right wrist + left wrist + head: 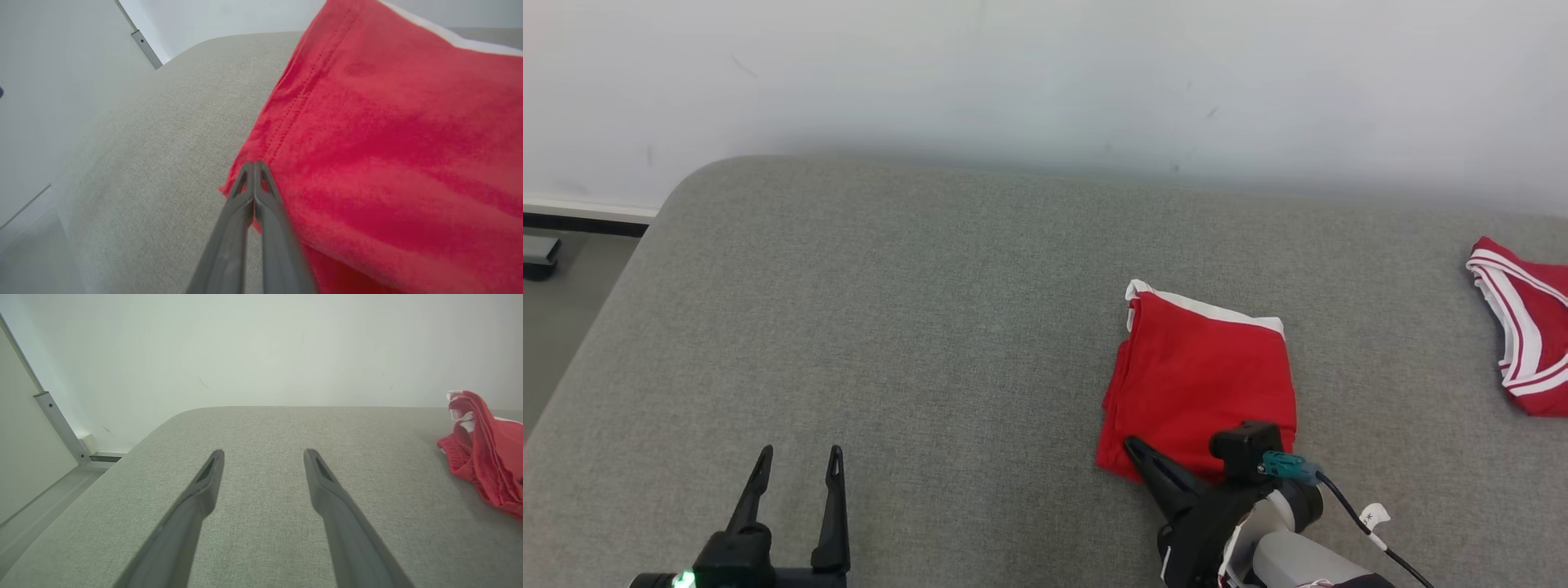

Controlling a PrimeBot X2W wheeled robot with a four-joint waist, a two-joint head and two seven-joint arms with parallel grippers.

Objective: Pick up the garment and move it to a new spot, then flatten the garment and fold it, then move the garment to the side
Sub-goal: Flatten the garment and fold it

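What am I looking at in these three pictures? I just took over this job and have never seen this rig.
The wide picture comes from the robot's head, looking down on a grey padded surface. The other two come from cameras on each wrist, looking along that arm's two dark fingers. The left gripper is open and holds nothing, over bare surface. The right gripper is pinched shut on the near corner of the folded red garment, which has a white edge along its far side. A second red garment with white stripes lies apart at the far right.

No readable text or labels.
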